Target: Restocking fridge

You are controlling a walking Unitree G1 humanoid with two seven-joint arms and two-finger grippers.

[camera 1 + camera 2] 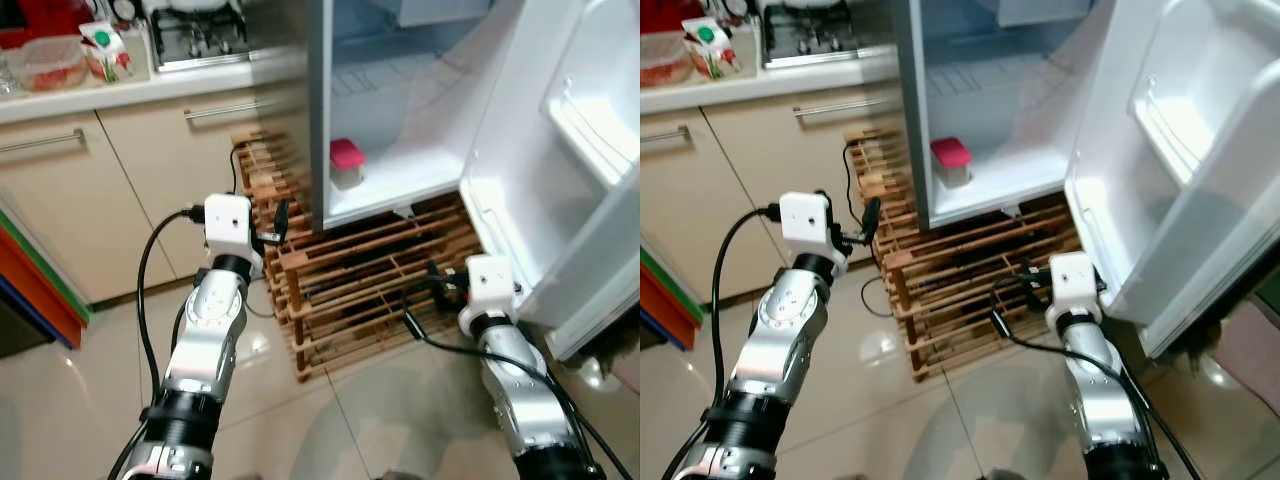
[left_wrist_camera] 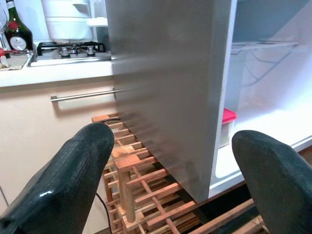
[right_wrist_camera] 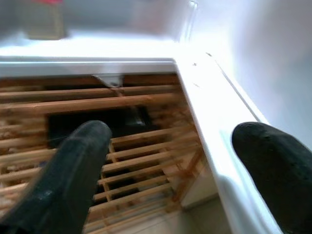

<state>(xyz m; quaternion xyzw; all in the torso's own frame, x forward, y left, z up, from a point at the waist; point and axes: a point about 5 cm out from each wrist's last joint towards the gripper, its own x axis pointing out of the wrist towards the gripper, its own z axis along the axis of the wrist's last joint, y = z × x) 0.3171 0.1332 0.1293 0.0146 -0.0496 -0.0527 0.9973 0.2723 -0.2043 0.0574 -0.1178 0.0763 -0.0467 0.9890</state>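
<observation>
With both the left gripper (image 2: 165, 180) and the right gripper (image 3: 165, 180) spread wide and empty, the small red-lidded tub (image 1: 346, 163) on the floor of the open fridge (image 1: 400, 120) is judged light, rigid, slippery, best gripped across its sides.

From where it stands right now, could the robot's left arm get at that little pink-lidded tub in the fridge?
Probably yes, with a reach forward. The pink-lidded tub sits alone on the bottom shelf, the fridge door is swung wide, and the left gripper is open. But the fridge's grey side wall stands right ahead, so it must swing around it.
</observation>
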